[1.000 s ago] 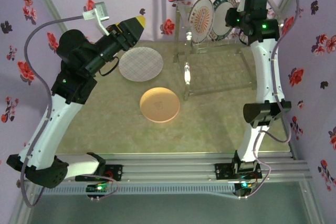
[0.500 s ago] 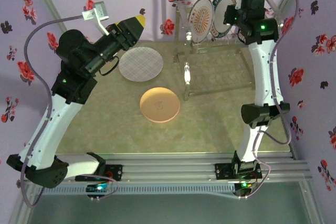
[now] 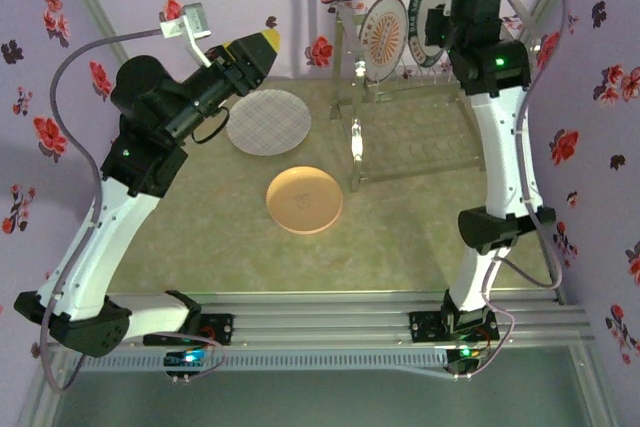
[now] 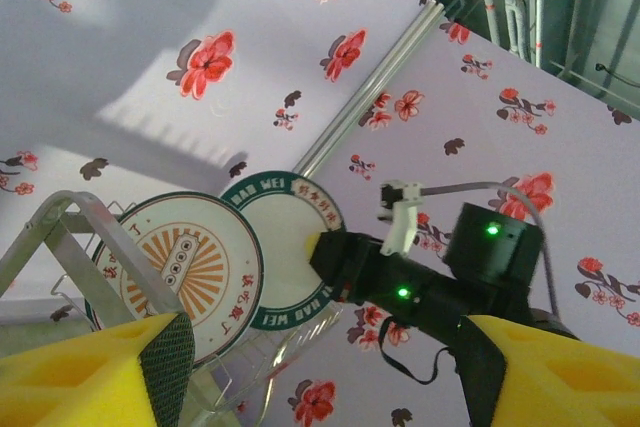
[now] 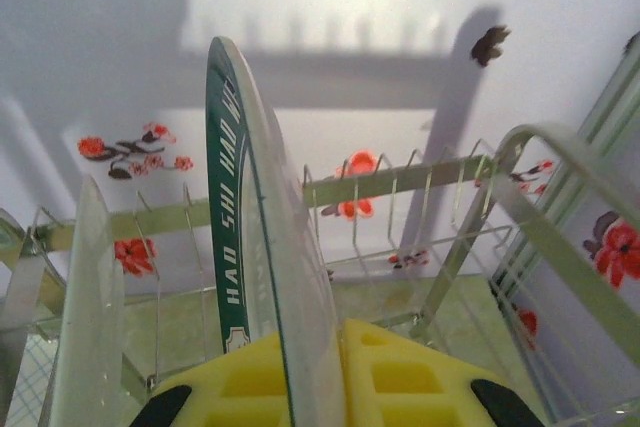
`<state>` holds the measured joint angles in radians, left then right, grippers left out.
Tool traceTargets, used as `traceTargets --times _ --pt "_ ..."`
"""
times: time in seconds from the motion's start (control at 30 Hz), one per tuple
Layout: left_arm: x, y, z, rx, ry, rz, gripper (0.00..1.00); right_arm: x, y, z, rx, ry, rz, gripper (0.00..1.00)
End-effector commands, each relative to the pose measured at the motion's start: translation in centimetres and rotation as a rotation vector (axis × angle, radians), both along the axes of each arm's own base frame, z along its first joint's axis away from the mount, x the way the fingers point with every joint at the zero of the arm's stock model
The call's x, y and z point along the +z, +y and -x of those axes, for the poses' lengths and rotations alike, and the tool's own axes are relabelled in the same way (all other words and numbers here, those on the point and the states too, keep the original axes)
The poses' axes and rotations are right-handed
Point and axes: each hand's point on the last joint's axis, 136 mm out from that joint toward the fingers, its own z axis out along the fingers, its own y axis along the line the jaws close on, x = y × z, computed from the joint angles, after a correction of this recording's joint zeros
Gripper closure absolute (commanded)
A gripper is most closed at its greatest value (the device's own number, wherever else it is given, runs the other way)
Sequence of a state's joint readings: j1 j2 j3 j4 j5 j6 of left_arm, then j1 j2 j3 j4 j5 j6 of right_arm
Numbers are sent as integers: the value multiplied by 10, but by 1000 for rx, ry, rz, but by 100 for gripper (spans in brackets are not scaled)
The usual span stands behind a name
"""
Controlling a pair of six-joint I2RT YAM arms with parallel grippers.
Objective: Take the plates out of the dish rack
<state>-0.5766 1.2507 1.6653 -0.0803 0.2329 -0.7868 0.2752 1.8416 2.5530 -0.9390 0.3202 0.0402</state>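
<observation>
Top view: the right gripper (image 3: pixel 435 32) has drawn up and back, raising the dark-green-rimmed white round plate (image 3: pixel 422 2) higher in the chrome wire dish rack (image 3: pixel 356 137). The orange-sunburst white round plate (image 3: pixel 384 35) stays slotted.

Left wrist view: the left gripper (image 4: pixel 320 377) hangs released and idle.

Right wrist view: yellow pads (image 5: pixel 400 377) have clenched on the green rim, so this plate looks about to clear the rack.

The dark-green-rimmed white round plate (image 5: pixel 225 247) stood edge-on between the jaws of the right gripper (image 5: pixel 312 372). Just left of them, the orange-sunburst white plate (image 5: pixel 85 317) crowded the next slot of the chrome wire dish rack (image 5: pixel 380 182). To their right the wire slots stood open as far as the tube frame. Beyond rose the flowered lilac wall (image 5: pixel 330 7). Near the left gripper's (image 3: pixel 258 45) parted jaws, a grey-grid white plate (image 3: pixel 268 121) lay flat on the bench (image 3: pixel 200 227).
</observation>
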Motion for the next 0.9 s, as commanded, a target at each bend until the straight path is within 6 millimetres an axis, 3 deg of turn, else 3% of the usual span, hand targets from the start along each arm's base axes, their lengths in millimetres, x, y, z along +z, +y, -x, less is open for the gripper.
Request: traceTargets --times 0.0,0.27,0.63,0.87 --pt "3 -9 1 -35 -23 12 29 57 -23 33 -72 -156 17 100" --pt "-10 -39 -5 -118 25 2 29 77 -36 67 -91 -204 3 100" --pt "-38 -115 -16 -293 100 -52 29 87 -32 118 -4 -234 -119 100" --pt "-49 -164 -23 -405 141 -59 28 82 -25 147 66 -233 -236 100"
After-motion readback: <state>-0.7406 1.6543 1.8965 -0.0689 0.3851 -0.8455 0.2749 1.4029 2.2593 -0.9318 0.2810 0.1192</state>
